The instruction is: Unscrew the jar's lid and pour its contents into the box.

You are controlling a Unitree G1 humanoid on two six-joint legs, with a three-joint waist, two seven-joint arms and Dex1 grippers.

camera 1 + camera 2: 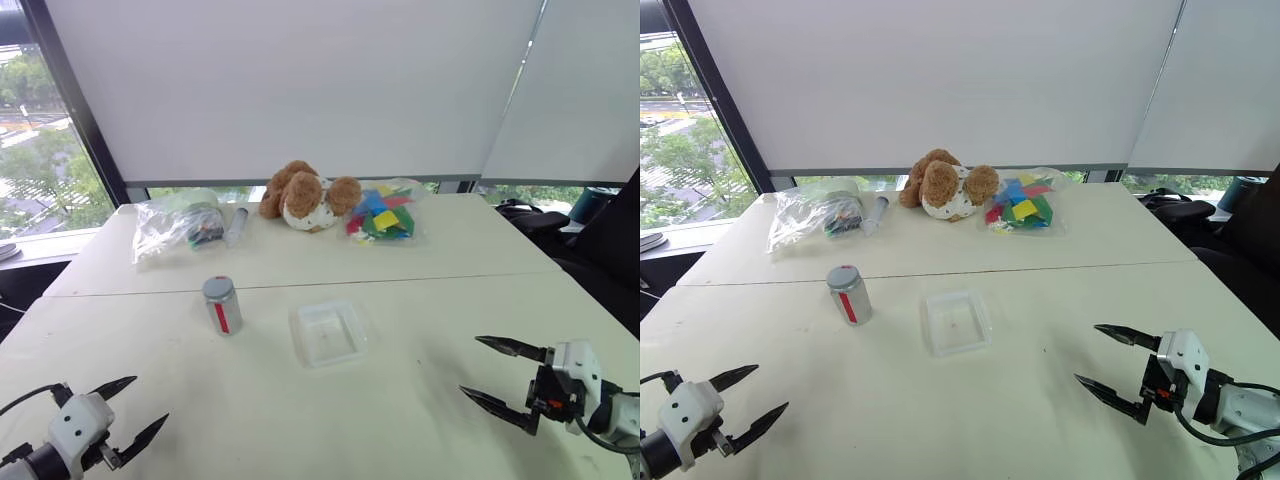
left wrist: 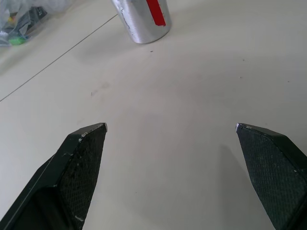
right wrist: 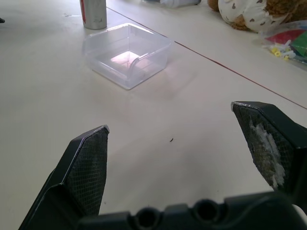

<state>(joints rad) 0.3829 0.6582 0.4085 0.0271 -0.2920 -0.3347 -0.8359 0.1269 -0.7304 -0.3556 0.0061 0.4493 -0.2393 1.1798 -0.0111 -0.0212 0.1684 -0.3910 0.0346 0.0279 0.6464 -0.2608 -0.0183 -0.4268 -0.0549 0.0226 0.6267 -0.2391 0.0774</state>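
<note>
The left pincer (image 1: 128,406) hangs low over the near left corner of the worktop (image 1: 400,270), jaws spread wide and empty, aimed forward and inward toward the jar (image 1: 222,306). The right pincer (image 1: 498,375) hangs over the near right side, jaws likewise wide apart and empty, aimed inward toward the box (image 1: 329,332). The jar stands upright at centre-left of the worktop, the lid (image 1: 217,288) on top. The box lies flat just to the right of the jar, not touching it. Both are well apart from either pincer.
</note>
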